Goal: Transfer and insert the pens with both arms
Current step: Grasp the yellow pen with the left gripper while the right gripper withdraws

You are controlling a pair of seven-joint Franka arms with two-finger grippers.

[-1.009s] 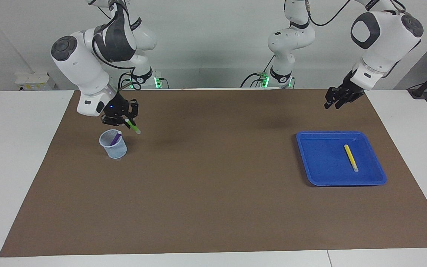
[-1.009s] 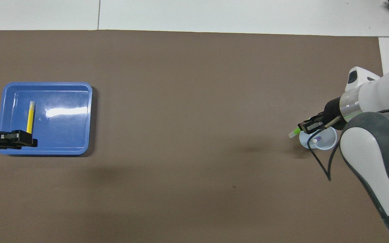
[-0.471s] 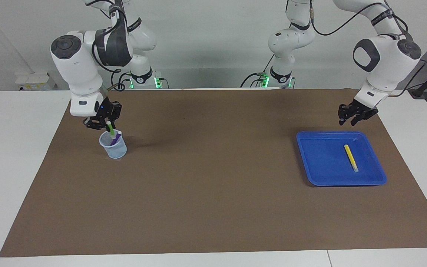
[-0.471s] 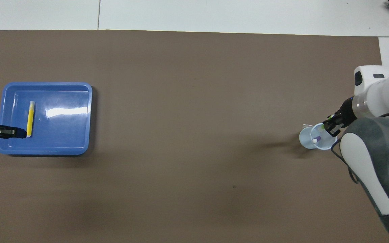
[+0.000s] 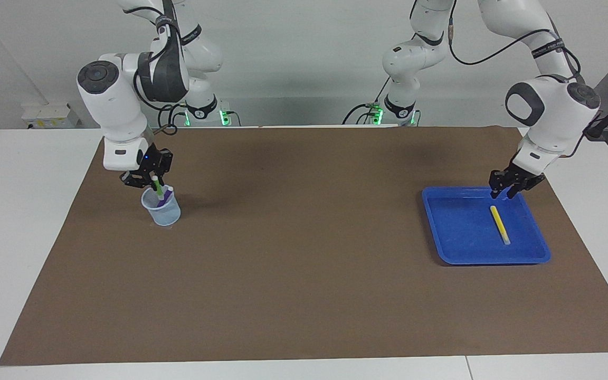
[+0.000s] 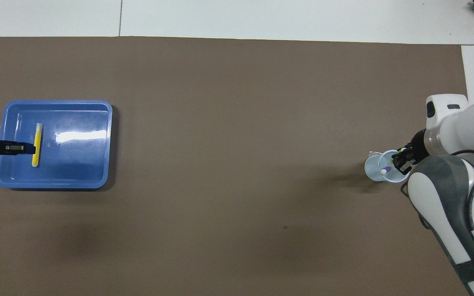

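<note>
- Purple pen [image 5: 164, 195] already stands in the clear cup [image 5: 162, 208], toward the right arm's end of the tabletop [image 5: 304, 295].
- Right gripper [image 5: 148, 181] sits just over the cup rim, fingers clamped on the green pen [image 5: 157, 187]; the pen's lower end is in the cup, so insertion looks nearly done, release pending.
- Yellow pen [image 5: 500, 224] lies flat in the blue tray [image 5: 457, 253] at the left arm's end, untouched.
- Left gripper [image 5: 506, 190] hangs over the tray's robot-side edge near that pen, holding nothing; its fingers stand about half open.
- Judged remaining: drop green, then pick, hand over and insert yellow.
</note>
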